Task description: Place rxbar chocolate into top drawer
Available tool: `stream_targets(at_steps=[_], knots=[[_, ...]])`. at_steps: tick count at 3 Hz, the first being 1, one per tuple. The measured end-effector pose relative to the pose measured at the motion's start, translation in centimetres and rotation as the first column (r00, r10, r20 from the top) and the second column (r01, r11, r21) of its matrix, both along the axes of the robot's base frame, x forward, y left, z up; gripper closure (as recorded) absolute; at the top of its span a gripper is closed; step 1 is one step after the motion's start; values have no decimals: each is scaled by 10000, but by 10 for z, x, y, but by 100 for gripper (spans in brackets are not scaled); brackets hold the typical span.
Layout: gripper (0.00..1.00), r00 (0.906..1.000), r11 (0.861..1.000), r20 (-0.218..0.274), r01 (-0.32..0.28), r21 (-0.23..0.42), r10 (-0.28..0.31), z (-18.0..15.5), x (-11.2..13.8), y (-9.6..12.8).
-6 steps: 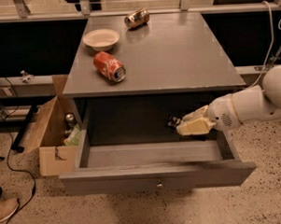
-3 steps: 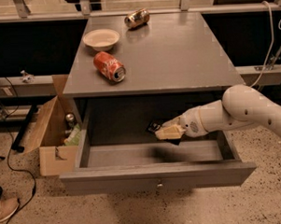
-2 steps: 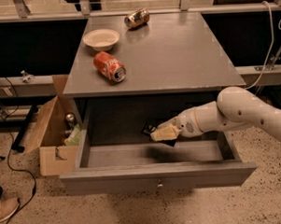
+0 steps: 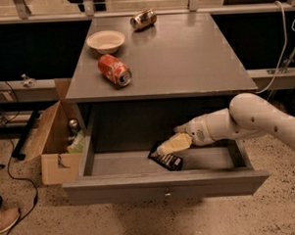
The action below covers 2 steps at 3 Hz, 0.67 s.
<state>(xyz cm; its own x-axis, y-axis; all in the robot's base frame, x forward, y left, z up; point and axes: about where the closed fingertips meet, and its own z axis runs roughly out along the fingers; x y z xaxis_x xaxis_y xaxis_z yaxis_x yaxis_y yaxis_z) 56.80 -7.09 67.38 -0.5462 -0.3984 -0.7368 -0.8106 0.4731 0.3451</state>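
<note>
Speckled flooring spreads beneath a grey cabinet, and we see its top drawer standing open toward us. Inside it, right of centre and near the front wall, the rxbar chocolate sits at a slant, its black wrapper showing pale lettering. The hand is down in the drawer with its yellowish tip right at the bar's upper left edge. It does not grip the bar, and it is fully open. The white arm reaches in from the right. A small round knob marks the drawer front. On the worktop above lie a red soda can, a pale bowl and, at the far edge, another can. A cardboard box stands on the floor just left of the cabinet.
</note>
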Motion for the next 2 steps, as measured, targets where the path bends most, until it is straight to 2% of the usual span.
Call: stream_targets(at_steps=[1, 2], knots=[[0, 9986, 9986, 155, 507, 133, -509, 15, -10, -24], [0, 9816, 9822, 438, 1842, 359, -1857, 45, -32, -91]])
